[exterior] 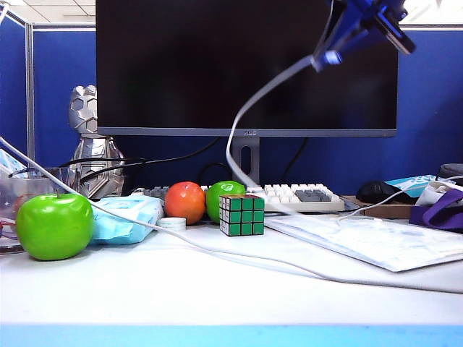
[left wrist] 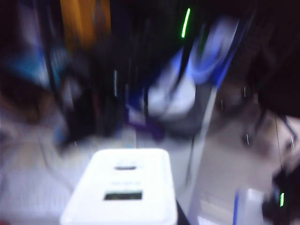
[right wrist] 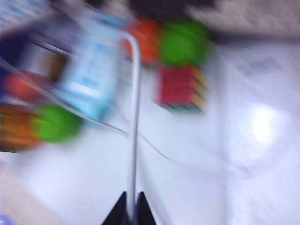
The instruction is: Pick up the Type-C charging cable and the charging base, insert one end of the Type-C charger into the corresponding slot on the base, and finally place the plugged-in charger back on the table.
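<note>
White hard-plastic charging base (left wrist: 123, 187) sits right in front of our left end effector, apparently gripped partway closed, though its fingers are out of frame; slot face looks outward. Light, rigid, slick: we'd hold its flat sides. Glossy Type-C charging cable (exterior: 249, 108) hangs from our right end effector (exterior: 327, 58), high on the right, clamped shut on it and well above the worktop (exterior: 217, 296). It's floppy, so we'd grip near the plug.

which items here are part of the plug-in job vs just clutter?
Job: Type-C charging cable, in the shut right end effector; charging base, at the left end effector.
Clutter: green apple, Rubik's cube, tissue pack, keyboard, monitor.
</note>
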